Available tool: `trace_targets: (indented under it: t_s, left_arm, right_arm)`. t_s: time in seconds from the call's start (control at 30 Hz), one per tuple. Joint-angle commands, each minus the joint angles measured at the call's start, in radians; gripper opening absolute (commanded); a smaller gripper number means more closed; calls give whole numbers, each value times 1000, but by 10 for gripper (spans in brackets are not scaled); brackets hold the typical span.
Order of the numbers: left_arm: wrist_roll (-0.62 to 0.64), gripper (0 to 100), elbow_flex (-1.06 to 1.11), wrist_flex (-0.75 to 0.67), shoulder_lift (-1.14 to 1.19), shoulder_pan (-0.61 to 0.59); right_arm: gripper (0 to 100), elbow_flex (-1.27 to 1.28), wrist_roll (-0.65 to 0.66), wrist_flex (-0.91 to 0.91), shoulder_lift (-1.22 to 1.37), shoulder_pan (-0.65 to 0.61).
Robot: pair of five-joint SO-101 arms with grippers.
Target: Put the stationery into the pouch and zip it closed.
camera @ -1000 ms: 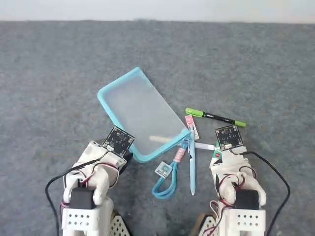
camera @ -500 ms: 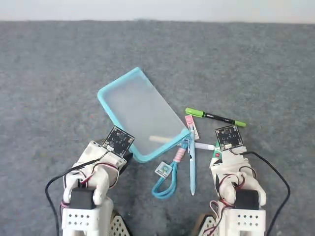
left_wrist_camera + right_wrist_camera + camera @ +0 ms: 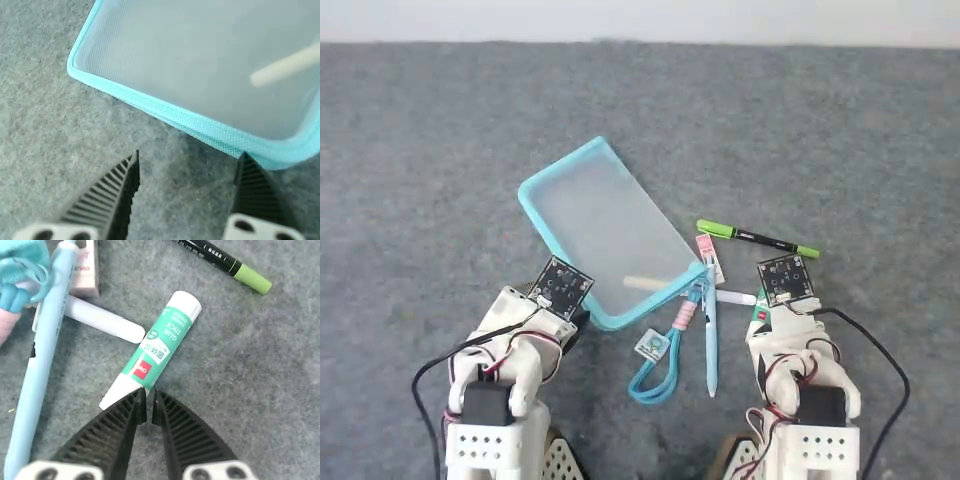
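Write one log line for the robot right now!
left claw: open, beside pouch | right claw: shut, at glue stick | green pen: outside pouch

White arms (image 3: pixel 510 365); black cables (image 3: pixel 420 375) — ribbed grippers (image 3: pixel 190 159)

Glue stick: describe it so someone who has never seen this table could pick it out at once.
Start at the translucent teal-edged pouch mid-table and go to the stationery beside its corner nearest the right arm. The glue stick lies ahead of that arm's jaws, next to a white stick. It is the only short, stubby tube, green-labelled with a red patch.
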Motion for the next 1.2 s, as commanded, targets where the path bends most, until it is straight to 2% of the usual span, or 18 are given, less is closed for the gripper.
trace_targets:
  t_s: [0.0,0.23,0.47,0.7,0.83,0.9,1.03,1.17]
  left_arm:
    - [-8,291,-10,5,-29,5]
    - [-8,291,-10,5,-29,5]
    - [-8,291,-10,5,-29,5]
    - [-8,291,-10,5,-29,6]
    - [-8,291,-10,5,-29,3]
    - [-8,291,-10,5,-29,3]
    - [-8,291,-10,5,-29,3]
    - [-8,291,-10,5,-29,5]
  right_arm:
    - [44,20,-15,45,-21,-8]
    - [47,20,-17,33,-22,-18]
    - [47,15,-8,12,-22,-125]
    - [46,-149,-6,-117,-21,44]
    - [44,-316,-14,-136,-10,183]
    - [44,-385,-14,-133,-4,199]
    - [44,-500,-9,-133,142,163]
    - [44,-638,-15,-133,463,19]
